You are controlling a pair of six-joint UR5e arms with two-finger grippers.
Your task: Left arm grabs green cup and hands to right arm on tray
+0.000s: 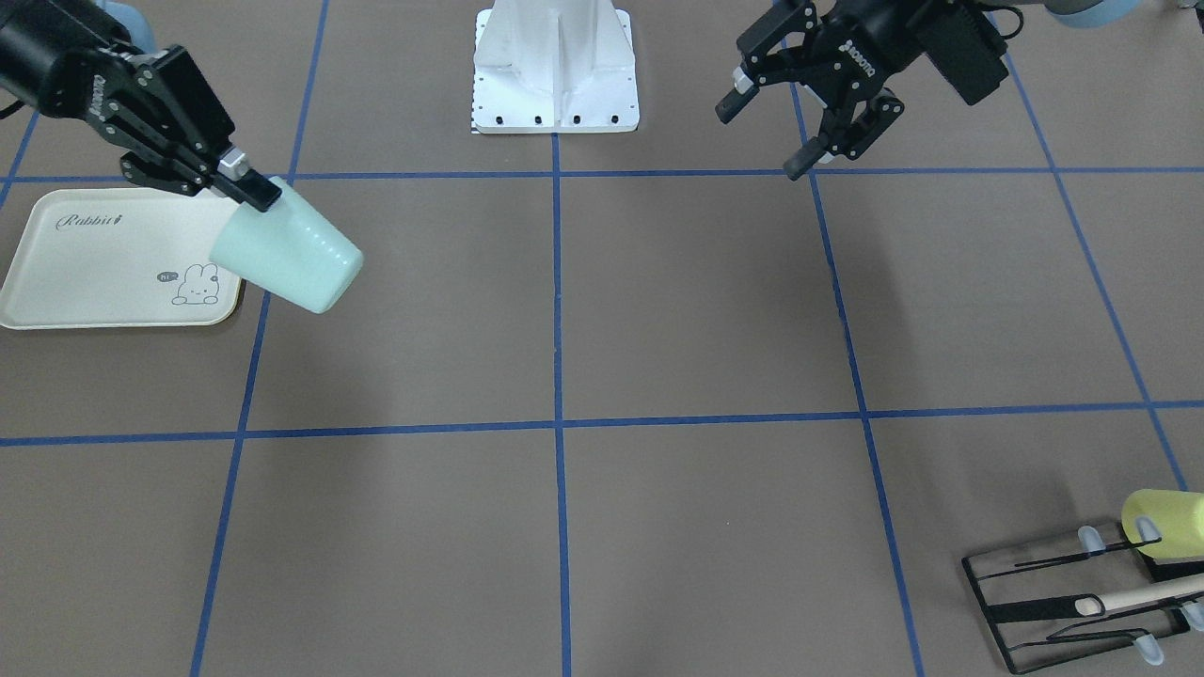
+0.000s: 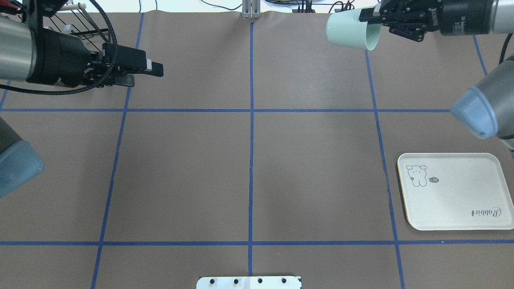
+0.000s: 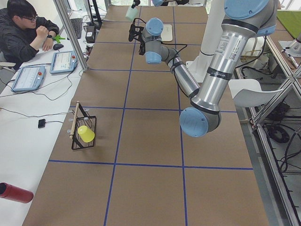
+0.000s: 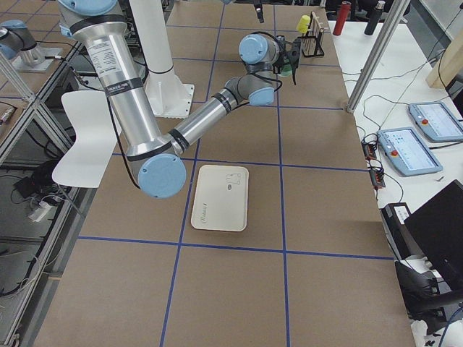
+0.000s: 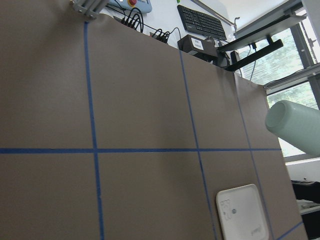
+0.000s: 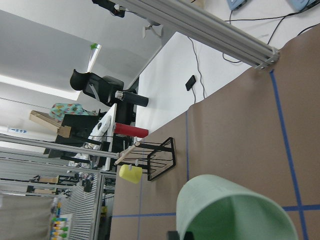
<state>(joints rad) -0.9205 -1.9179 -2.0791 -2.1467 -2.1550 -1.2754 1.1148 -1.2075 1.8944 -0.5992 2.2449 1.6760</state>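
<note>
The pale mint-green cup [image 1: 287,249] hangs tilted in the air, held by its rim in my right gripper [image 1: 256,196], which is shut on it. In the overhead view the cup [image 2: 353,34] and right gripper [image 2: 371,22] are at the top right. The cup also shows in the left wrist view [image 5: 295,130] and the right wrist view [image 6: 230,210]. The cream "Rabbit" tray [image 1: 118,259] lies flat on the table beside and below the cup and has nothing on it [image 2: 453,192]. My left gripper [image 1: 764,139] is open and empty, well apart from the cup [image 2: 146,77].
A black wire rack [image 1: 1063,592] with a yellow-green cup [image 1: 1166,522] and a wooden stick stands at the table corner on my left. The white robot base [image 1: 555,66] is at mid table edge. Blue tape lines grid the brown table.
</note>
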